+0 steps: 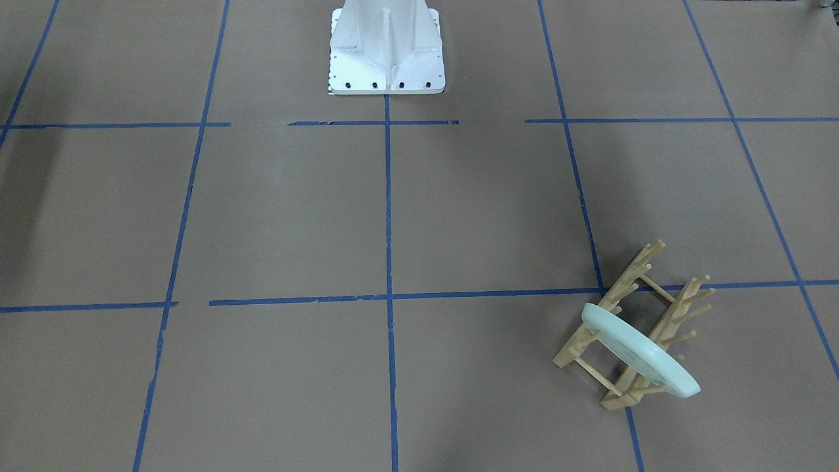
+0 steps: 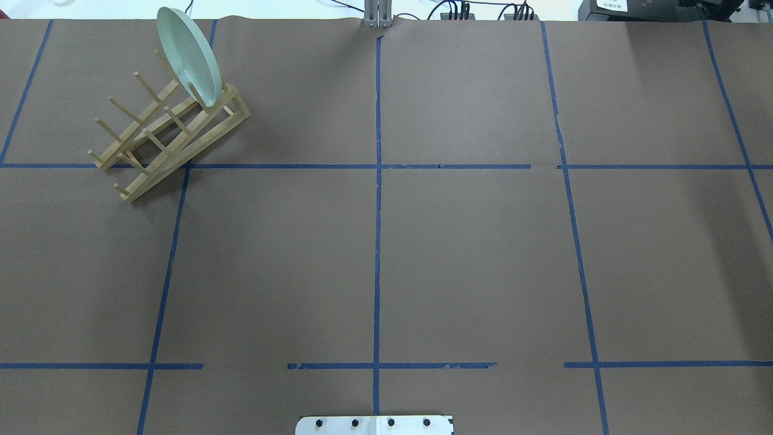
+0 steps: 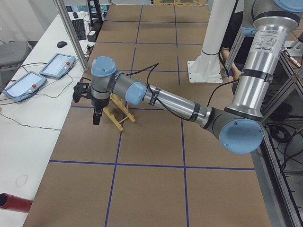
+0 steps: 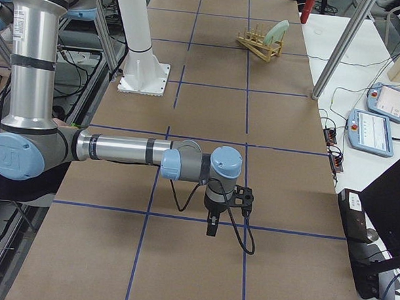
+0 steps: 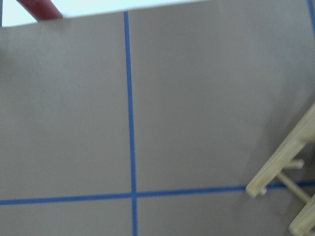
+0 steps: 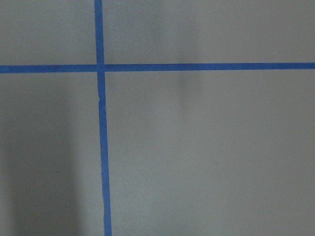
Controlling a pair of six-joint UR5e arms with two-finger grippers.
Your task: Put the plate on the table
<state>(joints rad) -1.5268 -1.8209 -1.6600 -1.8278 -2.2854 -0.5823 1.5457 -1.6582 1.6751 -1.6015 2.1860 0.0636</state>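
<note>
The pale mint-green plate (image 1: 639, 354) stands on edge in the end slot of a wooden peg rack (image 1: 675, 314) on the brown table (image 1: 282, 216). In the overhead view the plate (image 2: 187, 57) is at the far left, in the rack (image 2: 163, 145). In the exterior left view my left gripper (image 3: 96, 116) hangs just beside the rack (image 3: 120, 116), and the plate is hidden there. My right gripper (image 4: 211, 229) hangs over bare table, far from the plate (image 4: 278, 31). I cannot tell whether either gripper is open or shut. The left wrist view shows only a corner of the rack (image 5: 280, 167).
The white robot base (image 1: 387, 52) stands at the table's near-middle edge. Teach pendants (image 3: 57, 64) lie on the white side bench, and a metal post (image 3: 71, 33) stands by the rack. A red cylinder (image 3: 14, 202) lies off the table's end.
</note>
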